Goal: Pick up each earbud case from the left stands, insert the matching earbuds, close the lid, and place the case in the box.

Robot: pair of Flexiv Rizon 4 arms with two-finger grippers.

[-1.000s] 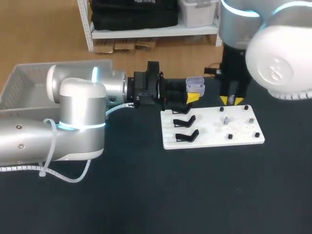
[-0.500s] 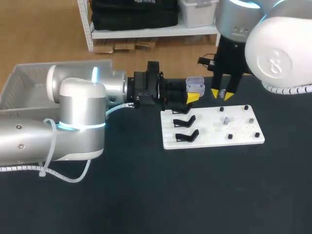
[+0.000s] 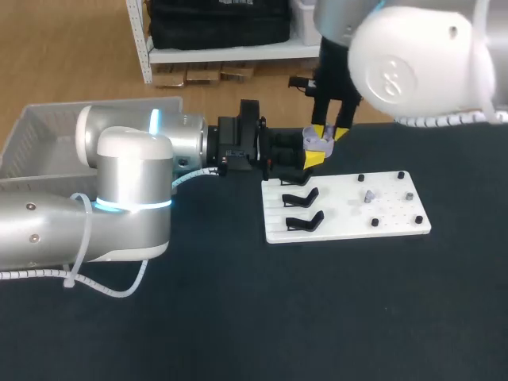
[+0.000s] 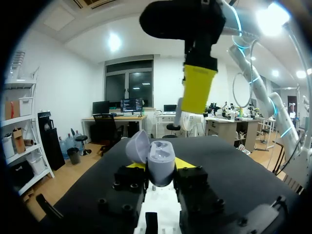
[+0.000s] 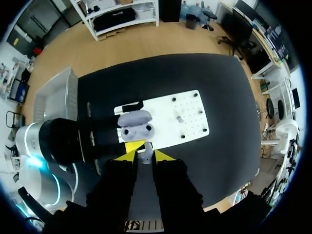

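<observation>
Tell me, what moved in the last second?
The right arm's fingers, holding an earbud, moved from the white board across to hang over the open case. The left fingers gripping that case, and the board, stayed put.

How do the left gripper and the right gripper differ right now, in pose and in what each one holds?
The left gripper lies level, reaching in from the side; the right gripper points straight down from above. The left gripper's jaws clamp the earbud case, its lid open; the right gripper's jaws pinch a much smaller grey earbud. Both have yellow tips and are shut on something.
</observation>
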